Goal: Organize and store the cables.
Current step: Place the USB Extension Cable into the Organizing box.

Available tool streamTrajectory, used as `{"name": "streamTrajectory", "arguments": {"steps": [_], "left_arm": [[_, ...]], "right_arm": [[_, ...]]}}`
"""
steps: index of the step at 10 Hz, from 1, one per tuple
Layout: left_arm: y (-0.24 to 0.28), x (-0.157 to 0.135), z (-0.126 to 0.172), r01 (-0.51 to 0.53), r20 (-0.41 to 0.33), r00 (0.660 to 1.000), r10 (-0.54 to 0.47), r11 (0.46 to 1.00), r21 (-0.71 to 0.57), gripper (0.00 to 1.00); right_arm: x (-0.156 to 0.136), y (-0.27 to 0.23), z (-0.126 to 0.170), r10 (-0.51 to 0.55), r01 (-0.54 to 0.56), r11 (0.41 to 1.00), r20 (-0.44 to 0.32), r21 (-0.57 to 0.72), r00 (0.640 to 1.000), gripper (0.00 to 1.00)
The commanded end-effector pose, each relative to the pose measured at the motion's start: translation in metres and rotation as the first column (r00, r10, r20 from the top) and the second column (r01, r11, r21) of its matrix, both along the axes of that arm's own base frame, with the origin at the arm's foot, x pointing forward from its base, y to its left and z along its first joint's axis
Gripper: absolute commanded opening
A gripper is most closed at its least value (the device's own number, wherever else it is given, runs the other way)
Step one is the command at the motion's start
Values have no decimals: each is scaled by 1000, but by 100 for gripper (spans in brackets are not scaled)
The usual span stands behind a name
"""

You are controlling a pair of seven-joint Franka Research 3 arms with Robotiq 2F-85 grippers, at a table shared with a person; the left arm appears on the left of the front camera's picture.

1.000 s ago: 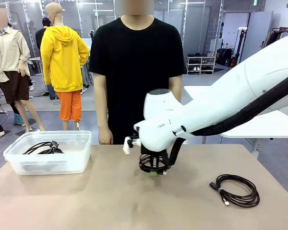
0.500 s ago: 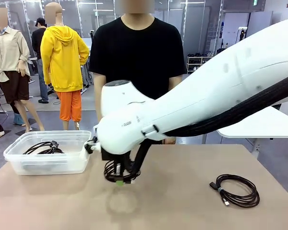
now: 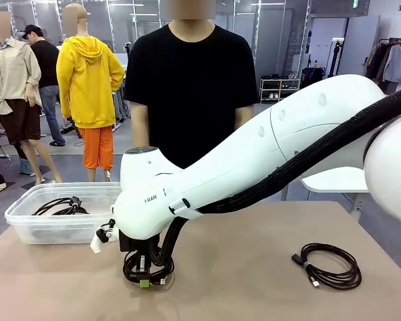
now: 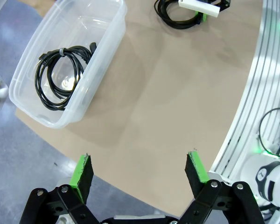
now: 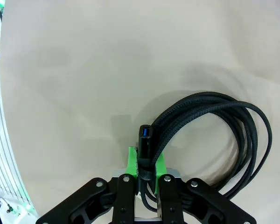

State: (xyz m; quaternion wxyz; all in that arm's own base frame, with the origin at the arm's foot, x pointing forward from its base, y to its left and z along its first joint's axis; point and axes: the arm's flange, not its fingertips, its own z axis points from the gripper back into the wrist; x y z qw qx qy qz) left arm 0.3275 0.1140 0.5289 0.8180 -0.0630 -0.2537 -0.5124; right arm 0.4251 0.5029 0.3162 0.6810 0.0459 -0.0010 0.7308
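Tan tabletop (image 3: 254, 281) lies under my right gripper (image 3: 145, 282), which I see clamped on a coiled cable (image 5: 210, 100); a clear bin (image 3: 67, 231) sits to its left. My left gripper (image 4: 140, 170) hangs spread wide.

On the table (image 3: 254, 294), a tub (image 3: 27, 227) with one cable (image 3: 59, 206) in it sits at the left, a second cable (image 3: 166, 271) hangs in the right gripper (image 3: 145, 282) near it, and a third cable (image 3: 331, 265) lies far right.
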Motion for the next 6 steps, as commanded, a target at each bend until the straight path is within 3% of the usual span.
{"name": "streamTrajectory", "arguments": {"steps": [1,2,3,4,5,6], "left_arm": [[-1,1,0,-6,12,1000,7,1000,-7,100],[-1,1,0,-6,12,1000,7,1000,-7,100],[-1,1,0,-6,12,1000,7,1000,-7,100],[-1,1,0,-6,12,1000,7,1000,-7,100],[0,0,0,0,0,1000,0,1000,0,100],[-12,-11,8,77,6,997,-77,997,16,100]], "right_arm": [[-8,-6,14,-4,4,999,-9,35,1000,36],[-13,-9,16,4,-3,999,-11,49,1000,47],[-16,-14,21,-2,2,999,0,53,1000,47],[-19,-24,30,-18,17,998,12,63,1000,78],[-21,-36,39,-30,28,998,24,60,999,60],[-20,-57,51,-74,70,993,42,90,996,100]]}}
